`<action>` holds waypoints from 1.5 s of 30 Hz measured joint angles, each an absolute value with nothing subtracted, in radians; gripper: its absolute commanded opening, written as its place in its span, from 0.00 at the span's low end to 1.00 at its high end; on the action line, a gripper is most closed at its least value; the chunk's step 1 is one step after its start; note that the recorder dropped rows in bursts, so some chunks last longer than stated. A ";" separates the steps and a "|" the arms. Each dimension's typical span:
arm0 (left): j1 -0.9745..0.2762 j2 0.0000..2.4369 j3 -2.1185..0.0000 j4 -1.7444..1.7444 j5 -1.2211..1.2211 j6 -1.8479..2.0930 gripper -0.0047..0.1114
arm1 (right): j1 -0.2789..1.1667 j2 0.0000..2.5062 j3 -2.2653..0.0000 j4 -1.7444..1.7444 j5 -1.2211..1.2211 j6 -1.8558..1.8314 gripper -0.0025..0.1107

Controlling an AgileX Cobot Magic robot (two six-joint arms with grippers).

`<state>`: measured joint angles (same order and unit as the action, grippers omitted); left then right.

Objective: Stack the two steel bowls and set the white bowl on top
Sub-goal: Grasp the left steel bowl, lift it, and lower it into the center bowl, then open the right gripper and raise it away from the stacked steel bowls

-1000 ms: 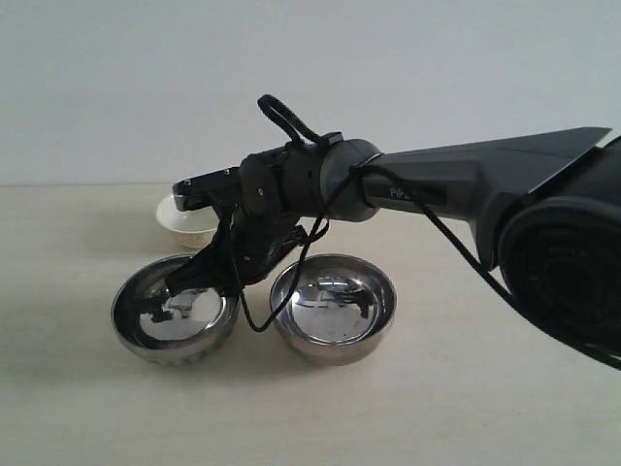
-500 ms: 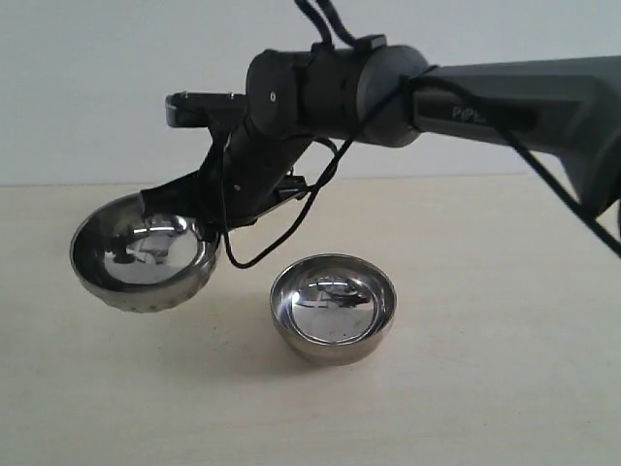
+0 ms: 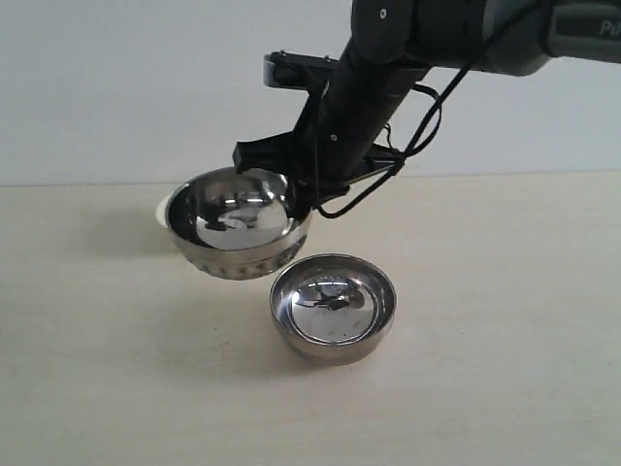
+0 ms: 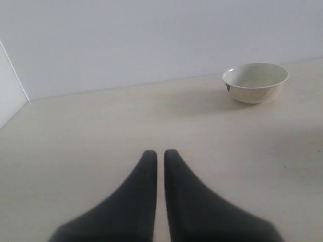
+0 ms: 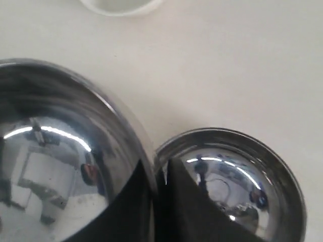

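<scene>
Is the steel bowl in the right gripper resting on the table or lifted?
Lifted: the held steel bowl hangs clear of the table, its rim pinched by the right gripper.

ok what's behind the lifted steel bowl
The white bowl sits behind the lifted steel bowl, which the right gripper holds by its rim. The exterior view shows only a sliver of the white rim; the rest is covered. The left wrist view shows it whole.
</scene>
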<state>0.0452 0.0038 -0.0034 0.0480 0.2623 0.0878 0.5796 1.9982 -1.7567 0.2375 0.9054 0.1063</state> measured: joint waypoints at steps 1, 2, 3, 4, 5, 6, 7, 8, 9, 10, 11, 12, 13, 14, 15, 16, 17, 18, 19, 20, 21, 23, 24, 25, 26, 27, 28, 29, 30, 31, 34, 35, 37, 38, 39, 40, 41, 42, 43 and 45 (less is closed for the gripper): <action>0.045 0.004 -0.003 0.048 0.262 0.088 0.07 | 0.566 1.992 -1.729 0.236 0.903 0.104 0.02; 0.045 0.004 -0.003 0.048 0.262 0.088 0.07 | 0.548 1.985 -1.698 0.236 0.897 0.100 0.02; 0.045 0.004 -0.003 0.048 0.262 0.088 0.07 | 0.532 1.978 -1.676 0.237 0.892 0.092 0.02; 0.045 0.004 -0.003 0.048 0.262 0.088 0.07 | 0.515 1.969 -1.647 0.237 0.879 0.084 0.02; 0.045 0.004 -0.003 0.048 0.262 0.088 0.07 | 0.507 1.964 -1.633 0.239 0.871 0.077 0.02; 0.045 0.004 -0.003 0.048 0.262 0.088 0.07 | 0.500 1.957 -1.615 0.241 0.860 0.066 0.02; 0.045 0.004 -0.003 0.048 0.262 0.088 0.07 | 0.491 1.951 -1.593 0.243 0.848 0.059 0.02; 0.045 0.004 -0.003 0.048 0.262 0.088 0.07 | 0.477 1.946 -1.569 0.248 0.829 0.053 0.02; 0.045 0.004 -0.003 0.048 0.262 0.088 0.07 | 0.469 1.946 -1.558 0.251 0.823 0.049 0.02; 0.045 0.004 -0.003 0.048 0.262 0.088 0.07 | 0.460 1.944 -1.542 0.257 0.813 0.034 0.02; 0.045 0.004 -0.003 0.048 0.262 0.088 0.07 | 0.455 1.944 -1.532 0.257 0.805 0.026 0.02; 0.045 0.004 -0.003 0.048 0.262 0.088 0.07 | 0.453 1.944 -1.525 0.257 0.797 0.020 0.02; 0.045 0.004 -0.003 0.048 0.262 0.088 0.07 | 0.453 1.944 -1.515 0.261 0.787 0.015 0.02; 0.045 0.004 -0.003 0.048 0.262 0.088 0.07 | 0.451 1.944 -1.506 0.264 0.776 0.010 0.02; 0.045 0.004 -0.003 0.048 0.262 0.088 0.07 | 0.451 1.944 -1.499 0.267 0.768 0.008 0.02; 0.045 0.004 -0.003 0.048 0.262 0.088 0.07 | 0.451 1.944 -1.493 0.271 0.755 0.006 0.02; 0.045 0.004 -0.003 0.048 0.262 0.088 0.07 | 0.451 1.944 -1.485 0.271 0.748 0.000 0.02; 0.045 0.004 -0.003 0.048 0.262 0.088 0.07 | 0.451 1.944 -1.482 0.271 0.743 0.000 0.02; 0.045 0.004 -0.003 0.048 0.262 0.088 0.07 | 0.451 1.944 -1.480 0.271 0.741 0.000 0.02; 0.045 0.004 -0.003 0.048 0.262 0.088 0.07 | 0.451 1.944 -1.479 0.271 0.737 0.000 0.02; 0.045 0.004 -0.003 0.048 0.262 0.088 0.07 | 0.451 1.944 -1.478 0.271 0.738 0.000 0.02; 0.045 0.004 -0.003 0.048 0.262 0.088 0.07 | 0.451 1.944 -1.478 0.271 0.733 0.000 0.02; 0.045 0.004 -0.003 0.048 0.262 0.088 0.07 | 0.451 1.944 -1.478 0.271 0.733 0.000 0.02; 0.045 0.004 -0.003 0.048 0.262 0.088 0.07 | 0.451 1.944 -1.478 0.271 0.733 0.000 0.02; 0.045 0.004 -0.003 0.048 0.262 0.088 0.07 | 0.451 1.944 -1.478 0.271 0.733 0.000 0.02; 0.045 0.004 -0.003 0.048 0.262 0.088 0.07 | 0.451 1.944 -1.478 0.271 0.733 -0.006 0.02; 0.045 0.004 -0.003 0.048 0.262 0.088 0.07 | 0.451 1.944 -1.478 0.271 0.731 -0.008 0.02; 0.045 0.004 -0.003 0.048 0.262 0.088 0.07 | 0.451 1.944 -1.473 0.271 0.725 -0.008 0.02; 0.045 0.004 -0.003 0.048 0.262 0.088 0.07 | 0.451 1.944 -1.466 0.272 0.714 -0.010 0.02; 0.045 0.004 -0.003 0.048 0.262 0.088 0.07 | 0.451 1.944 -1.458 0.272 0.700 -0.010 0.02; 0.045 0.004 -0.003 0.048 0.262 0.088 0.07 | 0.449 1.944 -1.417 0.274 0.658 -0.014 0.02; 0.045 0.004 -0.003 0.048 0.262 0.088 0.07 | 0.446 1.944 -1.404 0.274 0.650 -0.014 0.02; 0.045 0.004 -0.003 0.048 0.262 0.088 0.07 | 0.440 1.944 -1.391 0.276 0.643 -0.021 0.02; 0.045 0.004 -0.003 0.048 0.262 0.088 0.07 | 0.438 1.944 -1.387 0.278 0.642 -0.026 0.02; 0.045 0.004 -0.003 0.048 0.262 0.088 0.07 | 0.435 1.944 -1.385 0.278 0.640 -0.030 0.02; 0.045 0.004 -0.003 0.048 0.262 0.088 0.07 | 0.434 1.944 -1.385 0.278 0.640 -0.033 0.02; 0.045 0.004 -0.003 0.048 0.262 0.088 0.07 | 0.434 1.944 -1.385 0.278 0.640 -0.037 0.02; 0.045 0.004 -0.003 0.048 0.262 0.088 0.07 | 0.434 1.944 -1.385 0.278 0.640 -0.040 0.02; 0.045 0.004 -0.003 0.048 0.262 0.088 0.07 | 0.434 1.944 -1.385 0.278 0.640 -0.040 0.02; 0.045 0.004 -0.003 0.048 0.262 0.088 0.07 | 0.434 1.944 -1.385 0.278 0.640 -0.040 0.02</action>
